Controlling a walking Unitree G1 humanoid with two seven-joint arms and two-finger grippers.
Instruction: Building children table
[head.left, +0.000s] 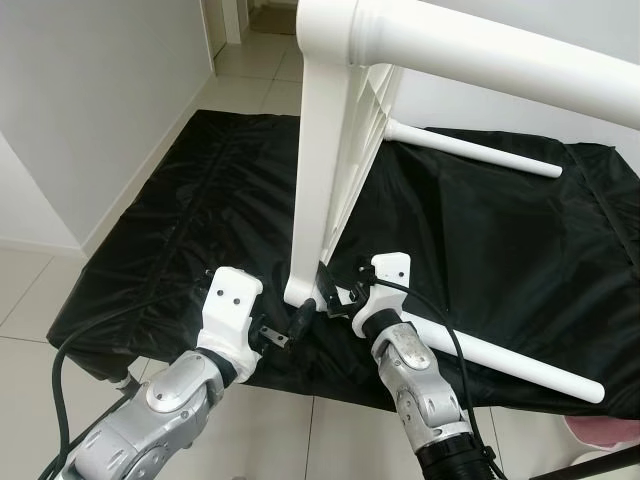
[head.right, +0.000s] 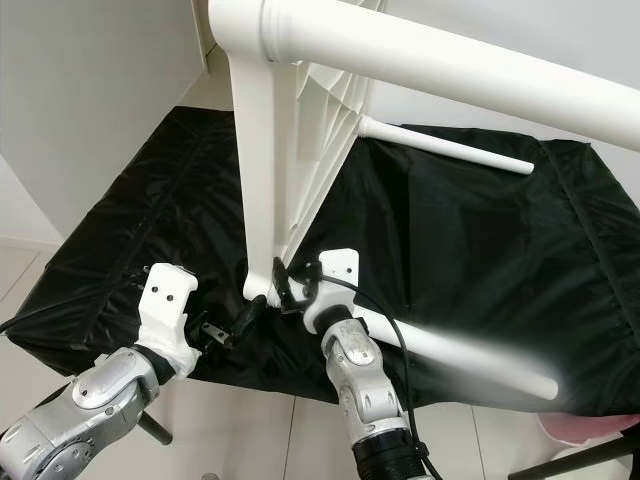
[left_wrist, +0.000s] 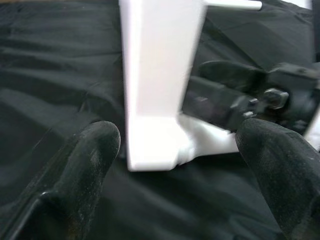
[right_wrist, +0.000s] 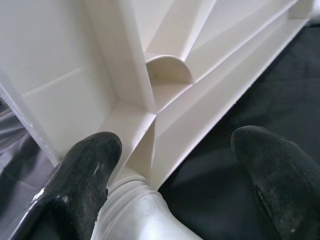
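A white plastic children table (head.left: 330, 170) stands on its edge on a black sheet (head.left: 500, 230) that covers a raised work table, with its ribbed underside turned to the robot's right. Its lower corner rests on the sheet just in front of the robot. One white leg (head.left: 480, 150) points away over the sheet on the far side, a second leg (head.left: 520, 362) goes out from the lower corner to the right, low over the sheet, and a third one (head.left: 480, 50) passes near the camera at the top. The left pincer (head.left: 285, 328) is low beside the corner of the table, on its left; in the left wrist view its two black fingers (left_wrist: 85, 160) are wide apart, with the white corner between them and further ahead, and they hold nothing. The right pincer (head.left: 335, 292) is at the same corner from the right side; in the right wrist view its fingers (right_wrist: 85, 170) are also spread, near the place where the second leg joins the ribbed underside, and I cannot see that they press on anything. Light floor tiles (head.left: 250, 85) lie beyond the sheet, next to a white wall (head.left: 90, 100).
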